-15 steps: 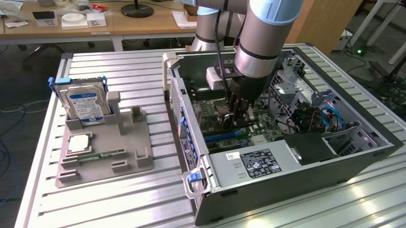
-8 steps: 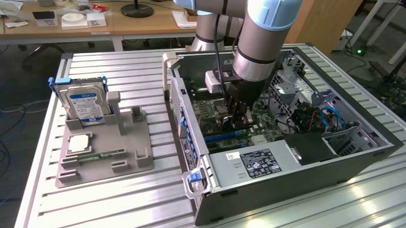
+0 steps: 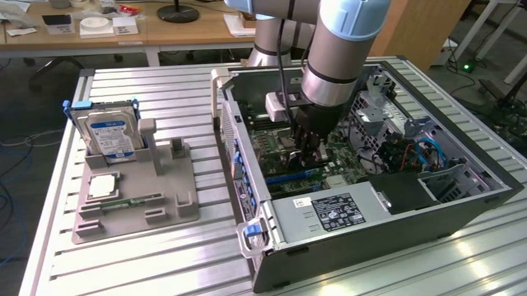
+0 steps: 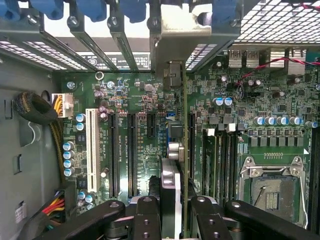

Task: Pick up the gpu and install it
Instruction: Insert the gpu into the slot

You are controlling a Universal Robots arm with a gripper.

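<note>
My gripper (image 3: 309,140) reaches down into the open computer case (image 3: 461,203), over the green motherboard (image 3: 284,139). In the wrist view the gripper (image 4: 172,212) is shut on the gpu (image 4: 169,175), which I see edge-on between the two black fingers (image 4: 145,215). The card stands upright above the motherboard (image 4: 135,100), and its metal end bracket (image 4: 175,40) lies against the case's rear slot openings. The card's edge runs alongside a long black expansion slot (image 4: 191,145). Whether it sits in the slot I cannot tell.
More black slots (image 4: 132,155) and a white slot (image 4: 91,150) lie beside the card, with the CPU socket (image 4: 270,190) on the other side. Outside the case, a grey fixture (image 3: 165,213) holds the blue-labelled hard drive (image 3: 111,135), a CPU chip (image 3: 103,185) and a memory stick (image 3: 132,201).
</note>
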